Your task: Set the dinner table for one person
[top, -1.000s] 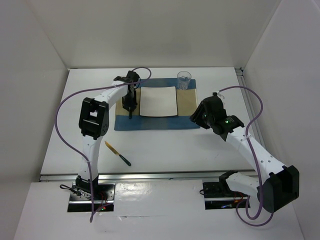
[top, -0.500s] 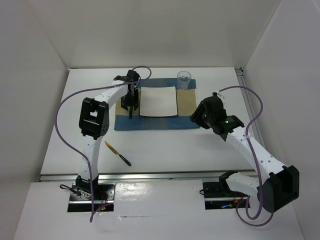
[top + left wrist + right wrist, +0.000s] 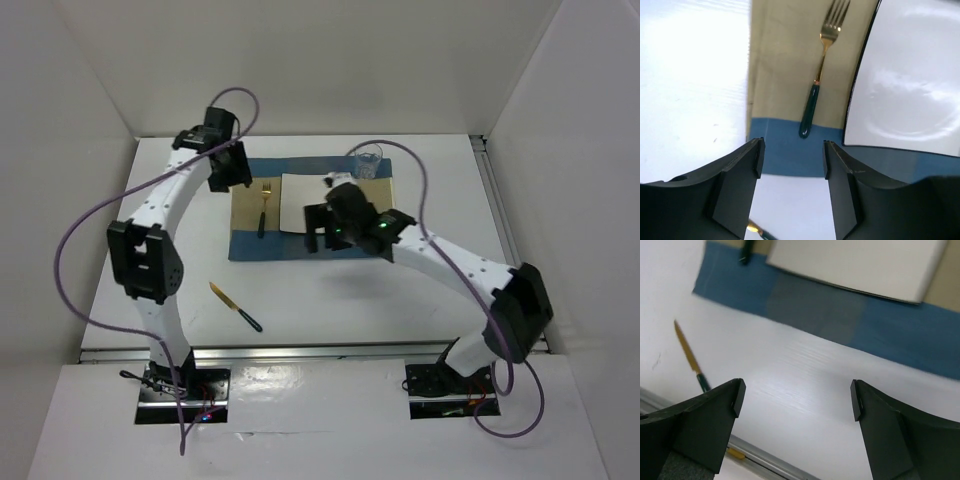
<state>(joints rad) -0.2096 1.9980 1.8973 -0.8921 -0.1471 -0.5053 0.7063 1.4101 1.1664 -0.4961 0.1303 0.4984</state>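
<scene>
A gold fork with a dark green handle (image 3: 264, 205) (image 3: 822, 75) lies on the striped placemat (image 3: 250, 245) left of the square white plate (image 3: 300, 195) (image 3: 905, 90). My left gripper (image 3: 228, 172) (image 3: 791, 160) hangs open and empty, back and to the left of the fork. A gold knife (image 3: 236, 307) (image 3: 690, 360) lies on the white dinner table (image 3: 400, 290) near the front left. Over the placemat's front edge by the plate (image 3: 855, 265), my right gripper (image 3: 320, 238) (image 3: 796, 400) stands wide open with nothing in it.
A clear glass (image 3: 368, 160) stands at the placemat's far right corner, behind the right arm. White walls close in the table on three sides. A metal rail (image 3: 765, 455) runs along the near edge.
My left gripper has let go of the fork, opened, and lifted back to the left. The right arm has swung left across the placemat, and its jaws have opened wide.
</scene>
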